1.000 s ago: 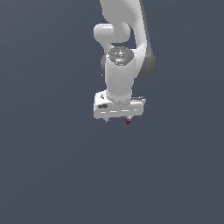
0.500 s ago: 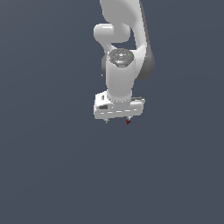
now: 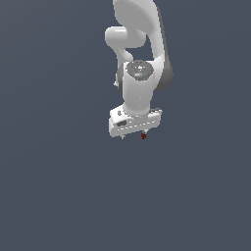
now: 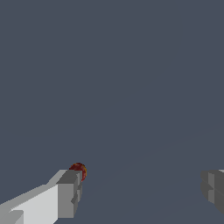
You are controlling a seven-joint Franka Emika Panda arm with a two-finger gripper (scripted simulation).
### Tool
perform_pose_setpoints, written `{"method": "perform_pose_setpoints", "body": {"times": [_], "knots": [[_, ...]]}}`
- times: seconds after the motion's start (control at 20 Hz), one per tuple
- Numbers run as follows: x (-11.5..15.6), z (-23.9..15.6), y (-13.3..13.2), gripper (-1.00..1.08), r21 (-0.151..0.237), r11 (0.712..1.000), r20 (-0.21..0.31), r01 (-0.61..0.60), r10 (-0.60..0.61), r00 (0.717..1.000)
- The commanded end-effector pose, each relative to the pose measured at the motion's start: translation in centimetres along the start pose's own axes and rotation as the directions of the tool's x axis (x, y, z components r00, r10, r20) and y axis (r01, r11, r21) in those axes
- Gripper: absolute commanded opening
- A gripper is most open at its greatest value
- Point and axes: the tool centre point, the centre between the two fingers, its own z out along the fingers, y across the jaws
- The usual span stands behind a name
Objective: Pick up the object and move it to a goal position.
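The object [image 3: 143, 136] is a tiny dark-red speck just under the white gripper's [image 3: 133, 137] finger on the exterior view's right. In the wrist view the object [image 4: 79, 170] is a small dark-red ball peeking out from behind the tip of one grey finger [image 4: 68, 192]. The other finger [image 4: 212, 188] stands far off, so the gripper [image 4: 140, 190] is open with nothing between the jaws. The ball sits beside one fingertip, not in the gap. I cannot tell whether it touches that finger.
The white arm [image 3: 139, 59] comes down from the top of the exterior view. Plain dark grey-blue ground [image 3: 59, 186] fills everything else in both views. No goal marker shows.
The hand has turned clearly, and the arm's wrist has shifted right and down in the exterior view. The red speck stays by the same fingertip.
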Motion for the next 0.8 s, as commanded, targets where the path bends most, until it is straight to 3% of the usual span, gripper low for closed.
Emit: {"method": "perform_pose_setpoints", "body": {"times": [0.0, 0.35, 0.55, 0.75], "knots": [[-0.4, 0.7, -0.5, 1.0, -0.003, 0.998, 0.002, 0.064, -0.064, 0.998], [-1.8, 3.2, -2.4, 1.0, -0.008, 0.957, 0.007, 0.289, -0.289, 0.957], [-2.7, 4.6, -3.6, 1.0, -0.008, 0.909, 0.01, 0.417, -0.417, 0.909], [-3.7, 6.0, -4.8, 1.0, -0.007, 0.842, 0.011, 0.539, -0.539, 0.842]]}}
